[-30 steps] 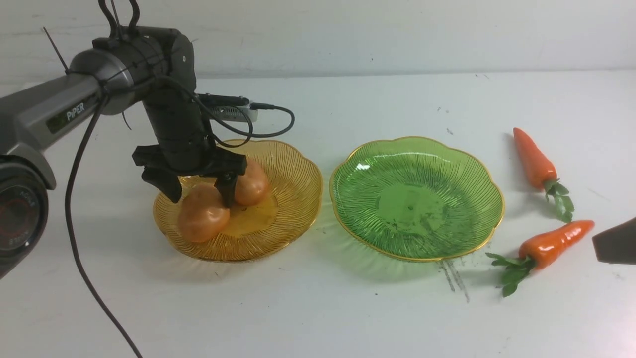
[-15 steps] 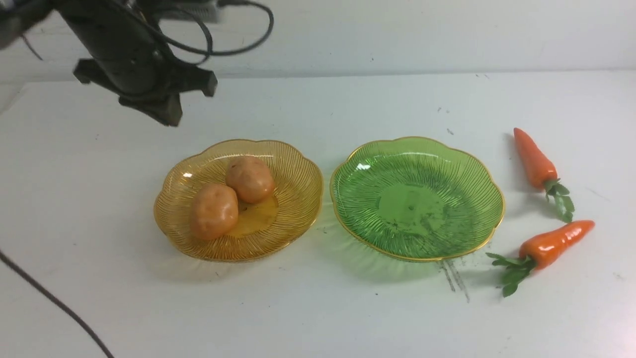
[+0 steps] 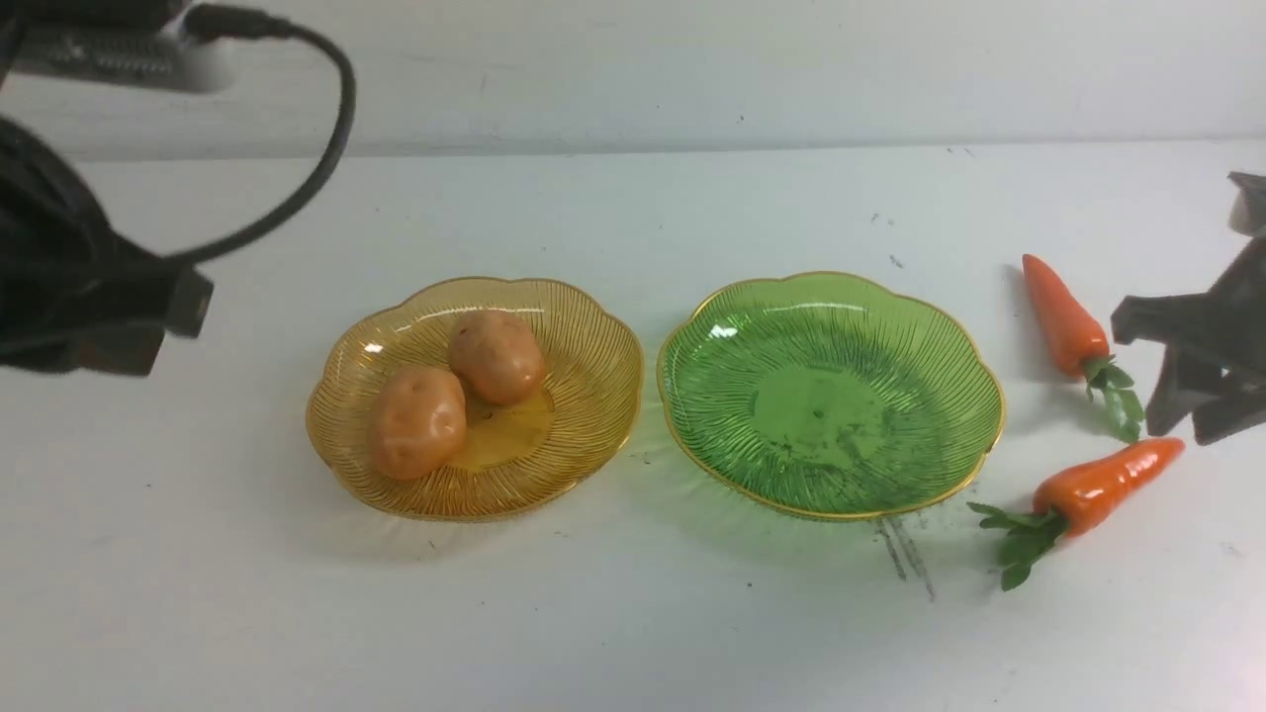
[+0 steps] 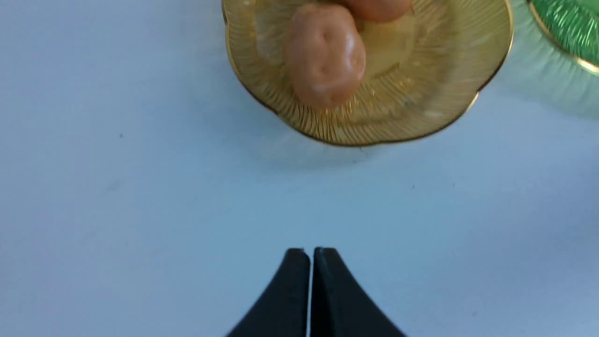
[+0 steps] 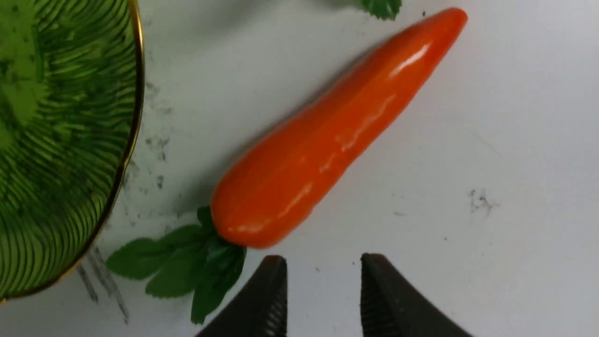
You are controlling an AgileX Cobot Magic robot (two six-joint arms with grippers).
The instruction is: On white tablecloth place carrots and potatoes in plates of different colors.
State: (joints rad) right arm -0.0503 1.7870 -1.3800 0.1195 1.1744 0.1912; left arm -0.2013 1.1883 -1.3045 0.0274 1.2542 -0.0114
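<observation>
Two arms (image 3: 79, 297) (image 3: 1202, 356) above white tablecloth (image 3: 633, 613)

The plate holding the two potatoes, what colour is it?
The plate is translucent amber-yellow with a gold rim, clearest in the front view.

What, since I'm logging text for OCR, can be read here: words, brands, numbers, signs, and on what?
None can be read.
The amber plate, green plate, potatoes, carrots and cloth carry no writing.
The left gripper and right gripper show none; the left arm is blurred.
</observation>
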